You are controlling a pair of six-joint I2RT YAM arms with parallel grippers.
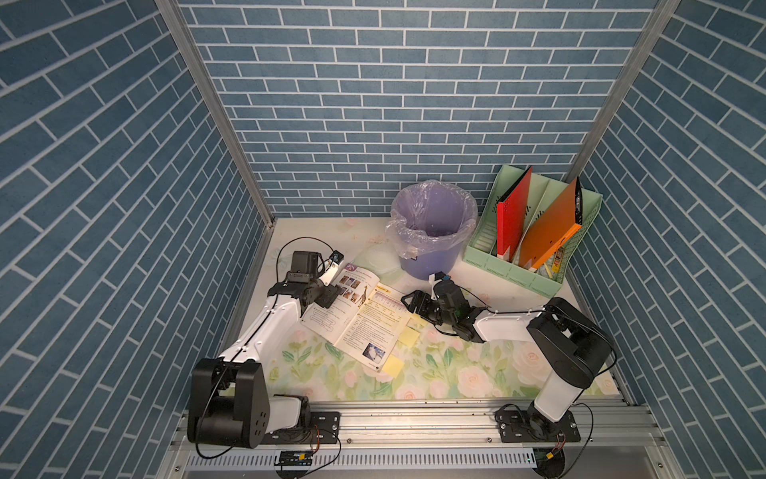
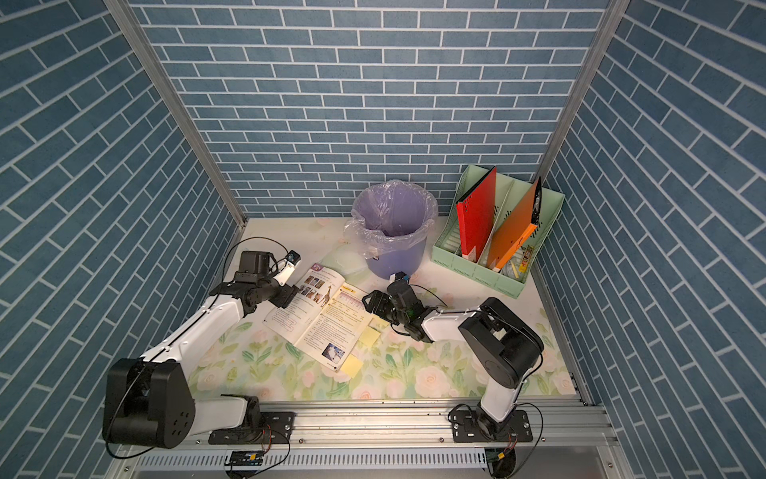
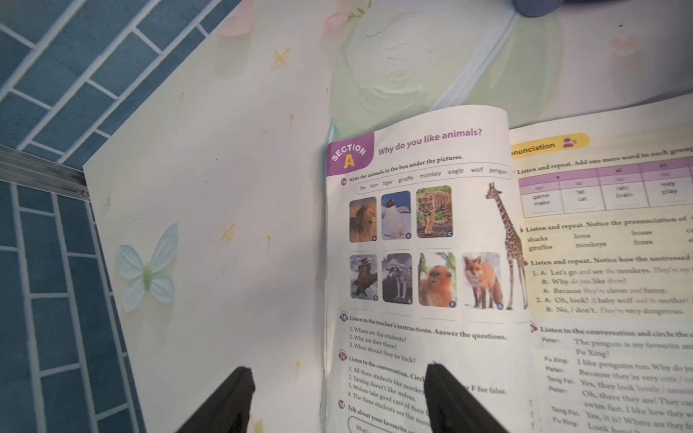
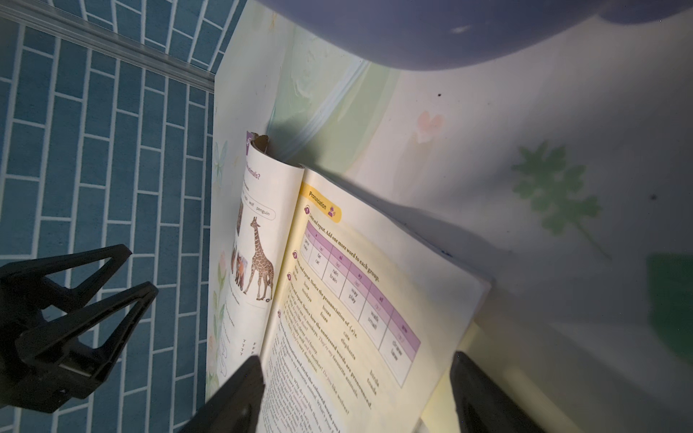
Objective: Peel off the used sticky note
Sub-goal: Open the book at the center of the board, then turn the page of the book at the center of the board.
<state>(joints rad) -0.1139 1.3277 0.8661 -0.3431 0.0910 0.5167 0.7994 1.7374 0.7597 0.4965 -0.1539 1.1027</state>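
Note:
An open textbook (image 1: 360, 319) lies at the middle of the flowered table. Three yellow sticky notes stick out from under its right page's outer edge in both top views: one (image 1: 392, 365) by the near corner, one (image 1: 408, 335) further up, and one (image 1: 416, 319) partly under my right gripper. My left gripper (image 1: 331, 296) stands open at the left page's outer edge, one finger (image 3: 446, 397) over the print. My right gripper (image 1: 408, 305) is open over the right page (image 4: 356, 300), holding nothing. A yellow strip of sticky note (image 4: 450, 390) shows beside that page's edge.
A purple bin (image 1: 431, 261) with a plastic liner stands behind the book. A green file rack (image 1: 514, 275) with red and orange folders is at the back right. A pale green patch of the table's printed pattern lies between book and bin. Blue brick walls close three sides.

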